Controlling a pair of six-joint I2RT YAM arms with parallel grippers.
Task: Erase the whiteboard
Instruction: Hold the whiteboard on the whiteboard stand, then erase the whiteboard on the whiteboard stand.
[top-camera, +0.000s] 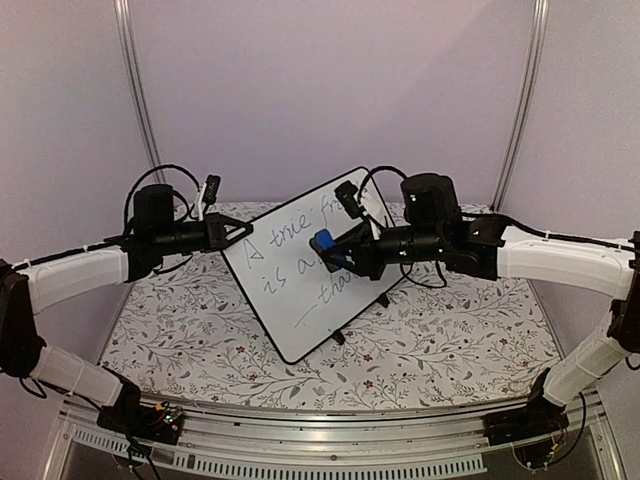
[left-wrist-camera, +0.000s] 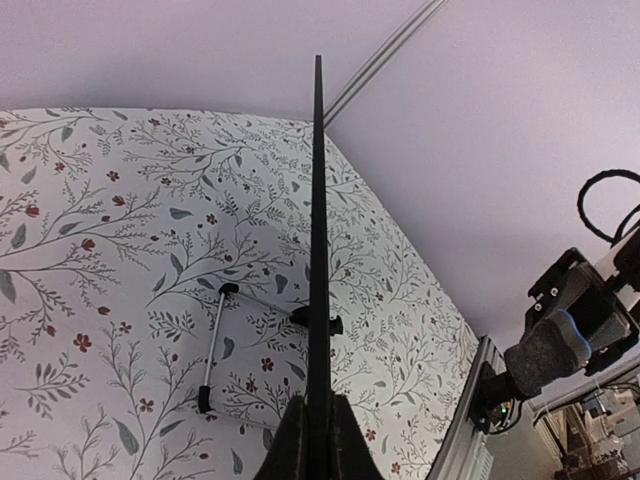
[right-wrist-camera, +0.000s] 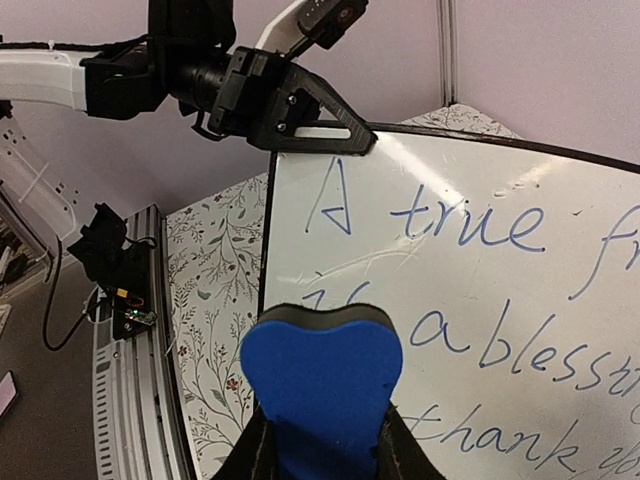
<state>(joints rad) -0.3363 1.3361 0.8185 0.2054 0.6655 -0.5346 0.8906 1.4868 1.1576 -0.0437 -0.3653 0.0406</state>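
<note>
The whiteboard (top-camera: 290, 300) stands mid-tabletop (top-camera: 450, 340), propped on its wire stand (left-wrist-camera: 215, 345) and turned so its top edge climbs away toward the right. Blue handwriting (right-wrist-camera: 460, 225) covers the face in three lines, none of it wiped.

The left pincer (top-camera: 243, 232) is shut tight on the board's upper left corner. From its own wrist the board shows as a thin black line running straight out from between the fingers (left-wrist-camera: 335, 440), so the hold is on the frame and simply steadies the board.

The right pincer (right-wrist-camera: 320, 445) is closed on a blue eraser (right-wrist-camera: 320, 370), gripped by its sides with the grey felt facing the board. This arm is the one placed to wipe.

What matters is the gap and the direction. Seen edge-on from the left wrist, the eraser (left-wrist-camera: 548, 350) hangs off to the written side, clear of the face and not touching it. From the right wrist, the eraser sits low near the board's left edge, beneath the big "A", and the lines of writing run away from it to the right. I'd judge the pad has to go straight forward until the felt presses the face, then travel along those lines, parallel to the top edge. The left grip would need to take that push.
</note>
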